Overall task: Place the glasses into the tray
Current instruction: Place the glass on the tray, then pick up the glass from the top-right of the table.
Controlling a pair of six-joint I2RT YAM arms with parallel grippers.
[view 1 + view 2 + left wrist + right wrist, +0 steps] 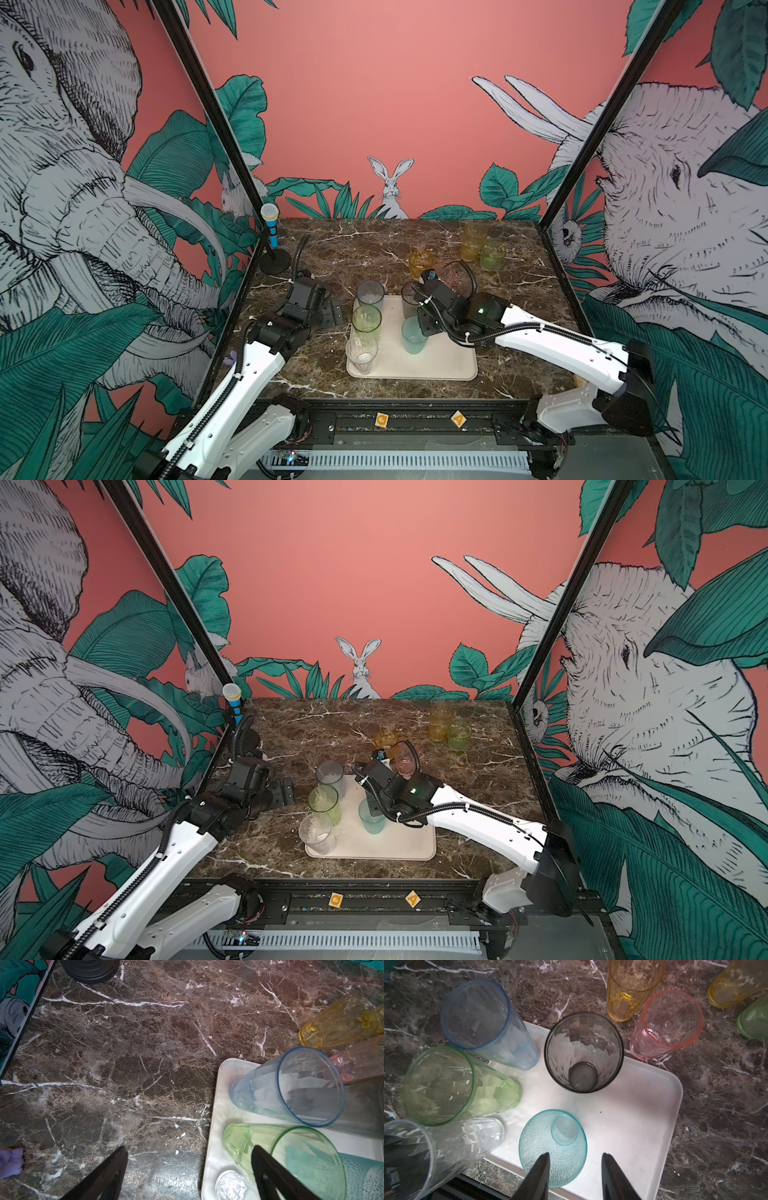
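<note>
The cream tray (440, 357) lies mid-table. On it stand a grey-blue glass (483, 1022), a tall green one (446, 1084), a clear one (446, 1147), a smoky one (583, 1053) and a teal one (560, 1142). Pink (668, 1022), amber (631, 987), yellow (733, 985) and short green (753, 1020) glasses stand on the marble behind. My right gripper (576, 1155) is open at the teal glass, whose rim passes between its fingers; one finger shows over the mouth, the other over bare tray. My left gripper (189, 1148) is open over marble at the tray's left edge (216, 1147), empty.
A blue toy microphone (272, 232) on a black stand sits at the back left corner. Black frame posts and printed wall panels close the table's sides. A black rail with two yellow blocks (381, 419) runs along the front.
</note>
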